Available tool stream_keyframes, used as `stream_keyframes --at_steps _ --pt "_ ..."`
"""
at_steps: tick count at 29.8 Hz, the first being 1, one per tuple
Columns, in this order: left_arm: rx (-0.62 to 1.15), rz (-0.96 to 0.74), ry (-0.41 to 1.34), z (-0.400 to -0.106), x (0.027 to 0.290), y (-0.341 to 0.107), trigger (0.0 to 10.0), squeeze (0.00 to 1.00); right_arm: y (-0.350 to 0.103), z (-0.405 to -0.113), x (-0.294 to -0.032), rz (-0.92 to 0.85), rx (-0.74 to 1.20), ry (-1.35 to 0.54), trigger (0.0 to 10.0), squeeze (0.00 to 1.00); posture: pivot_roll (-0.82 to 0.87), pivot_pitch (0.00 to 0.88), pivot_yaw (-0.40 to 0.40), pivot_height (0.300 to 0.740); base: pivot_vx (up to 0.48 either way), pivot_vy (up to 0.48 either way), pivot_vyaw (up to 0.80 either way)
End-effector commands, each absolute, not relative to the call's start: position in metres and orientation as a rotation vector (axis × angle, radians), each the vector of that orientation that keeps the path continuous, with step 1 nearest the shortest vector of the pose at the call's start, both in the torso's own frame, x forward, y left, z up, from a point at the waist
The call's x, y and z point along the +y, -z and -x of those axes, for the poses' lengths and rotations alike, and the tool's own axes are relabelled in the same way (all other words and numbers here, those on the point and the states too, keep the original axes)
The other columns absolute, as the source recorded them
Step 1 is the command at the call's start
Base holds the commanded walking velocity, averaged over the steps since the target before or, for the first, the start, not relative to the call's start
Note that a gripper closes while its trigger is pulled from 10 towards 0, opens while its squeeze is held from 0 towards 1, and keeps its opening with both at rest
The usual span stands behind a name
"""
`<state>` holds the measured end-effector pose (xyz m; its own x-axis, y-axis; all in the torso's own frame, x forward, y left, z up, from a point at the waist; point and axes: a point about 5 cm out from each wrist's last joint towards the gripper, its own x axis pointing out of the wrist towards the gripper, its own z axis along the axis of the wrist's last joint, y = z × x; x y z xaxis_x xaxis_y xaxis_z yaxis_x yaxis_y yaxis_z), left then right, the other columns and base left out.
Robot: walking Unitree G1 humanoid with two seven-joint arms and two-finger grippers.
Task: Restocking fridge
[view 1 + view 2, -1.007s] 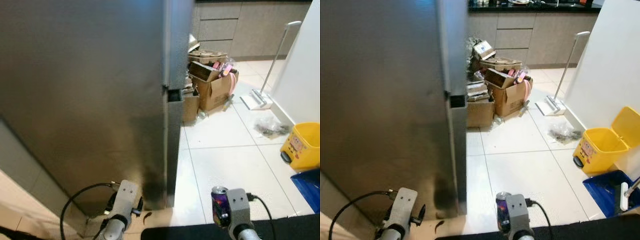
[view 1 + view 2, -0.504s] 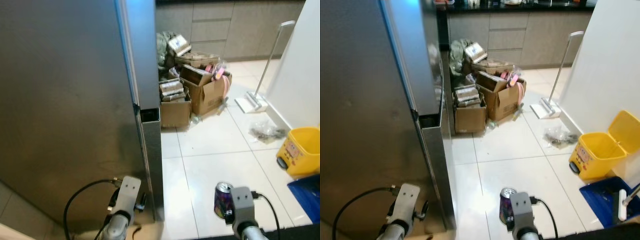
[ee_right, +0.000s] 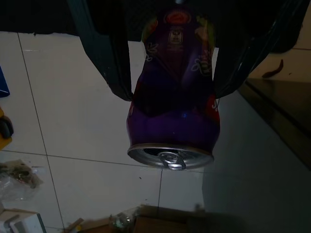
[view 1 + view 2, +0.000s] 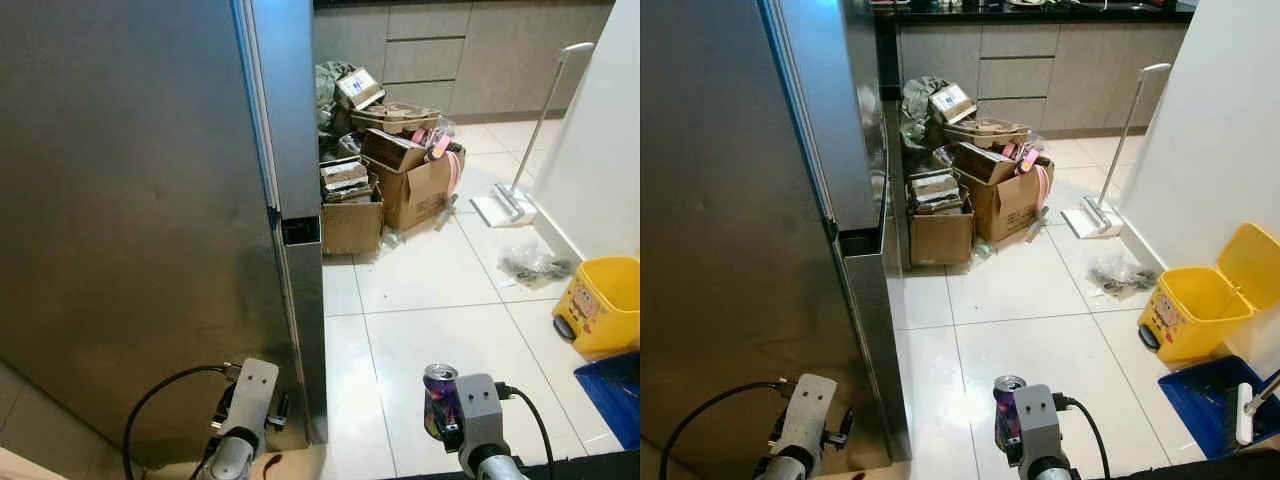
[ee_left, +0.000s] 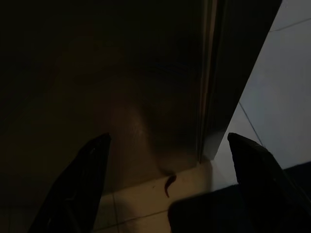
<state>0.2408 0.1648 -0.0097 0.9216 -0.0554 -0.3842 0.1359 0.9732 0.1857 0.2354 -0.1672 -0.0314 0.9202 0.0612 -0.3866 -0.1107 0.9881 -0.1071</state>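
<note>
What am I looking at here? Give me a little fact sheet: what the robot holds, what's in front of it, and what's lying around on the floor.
Right end effector: shut on a purple drink can, held upright
Left end effector: open, low beside the fridge
In front: steel fridge, doors shut
Floor: white tiles; cardboard boxes piled beyond the fridge
Right side: yellow bin, blue dustpan, mop against the white wall

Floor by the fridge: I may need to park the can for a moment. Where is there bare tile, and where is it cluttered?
Bare tile runs from the fridge to the yellow bin, ahead of the can in the right gripper. Crowded: boxes behind the fridge, mop and litter along the wall.
</note>
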Motion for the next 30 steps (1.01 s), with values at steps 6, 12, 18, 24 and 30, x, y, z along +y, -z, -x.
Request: stream_keyframes --at_steps 6,12,18,24,30 --pt "0.104 -0.169 0.281 -0.254 0.112 -0.05 10.0 0.0 0.029 -0.237 -0.16 0.139 0.366 -0.12 10.0 0.0 -0.08 0.06 0.0 0.74 0.0 0.0 0.0" --pt "0.022 -0.178 0.311 -0.239 0.117 -0.075 10.0 0.0 0.026 -0.239 -0.159 0.138 0.349 -0.122 10.0 0.0 -0.09 0.062 0.009 0.74 0.0 0.0 0.0" --pt "-0.033 -0.168 0.233 -0.232 0.133 -0.099 10.0 0.0 0.028 -0.237 -0.159 0.137 0.356 -0.118 10.0 0.0 -0.08 0.062 0.015 0.74 0.0 0.0 0.0" --pt "-0.06 -0.122 0.233 -0.242 0.116 -0.115 4.4 0.0 0.029 -0.236 -0.159 0.139 0.368 -0.119 10.0 0.0 -0.08 0.056 0.01 0.74 0.0 0.0 0.0" --pt "-0.069 -0.094 0.242 -0.247 0.107 -0.123 0.0 0.0 0.028 -0.238 -0.158 0.14 0.362 -0.12 10.0 0.0 -0.08 0.055 0.009 0.74 0.0 0.0 0.0"
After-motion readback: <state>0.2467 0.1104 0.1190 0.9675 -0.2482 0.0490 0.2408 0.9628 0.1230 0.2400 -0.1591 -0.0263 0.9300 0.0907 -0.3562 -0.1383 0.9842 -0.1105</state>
